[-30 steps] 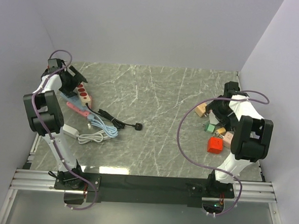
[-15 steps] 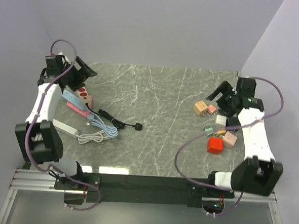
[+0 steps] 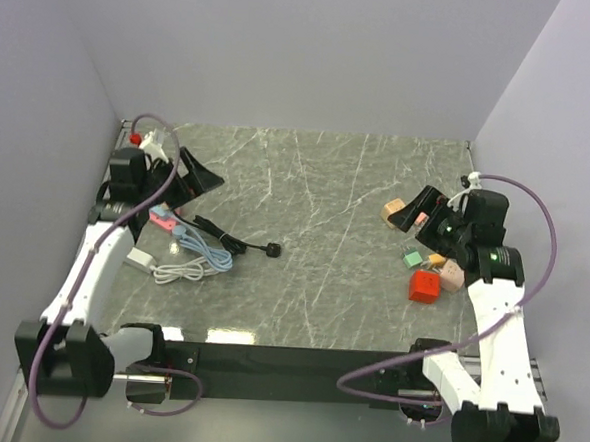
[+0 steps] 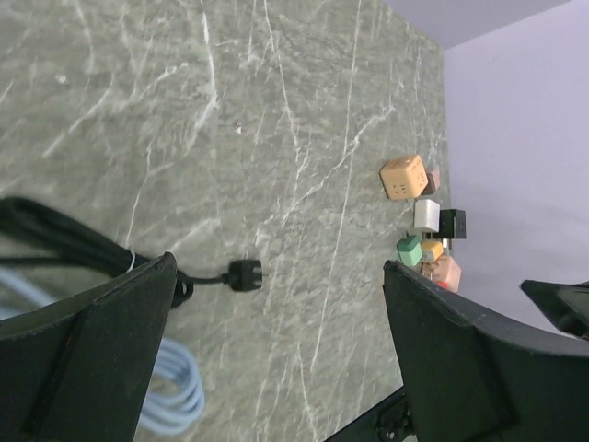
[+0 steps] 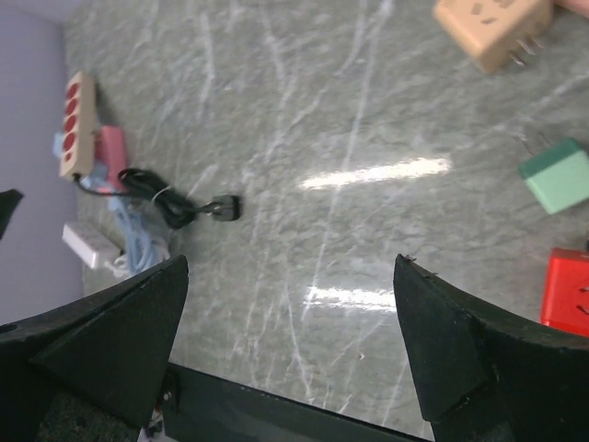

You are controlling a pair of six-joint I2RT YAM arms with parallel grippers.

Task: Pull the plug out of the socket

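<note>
A black plug (image 3: 274, 248) lies loose on the marble table at the end of a coiled black cable (image 3: 220, 234). It also shows in the left wrist view (image 4: 245, 274) and the right wrist view (image 5: 224, 208). The cable runs back to a beige strip with red sockets (image 5: 76, 124) beside a pink strip (image 5: 110, 147); I cannot tell what is plugged in there. My left gripper (image 3: 192, 179) hangs open and empty above the strips. My right gripper (image 3: 416, 210) is open and empty above the cubes on the right.
A white strip (image 3: 140, 262), a blue cable (image 3: 209, 252) and a white cable (image 3: 178, 271) lie at the left. Tan (image 3: 394, 212), green (image 3: 411, 257), orange (image 3: 435, 260), pink (image 3: 452, 277) and red (image 3: 424, 287) adapter cubes sit at the right. Walls close three sides.
Both arms have unfolded and lifted. The left gripper rose off the strips and swung right. The right gripper rose from the cubes and moved left.
</note>
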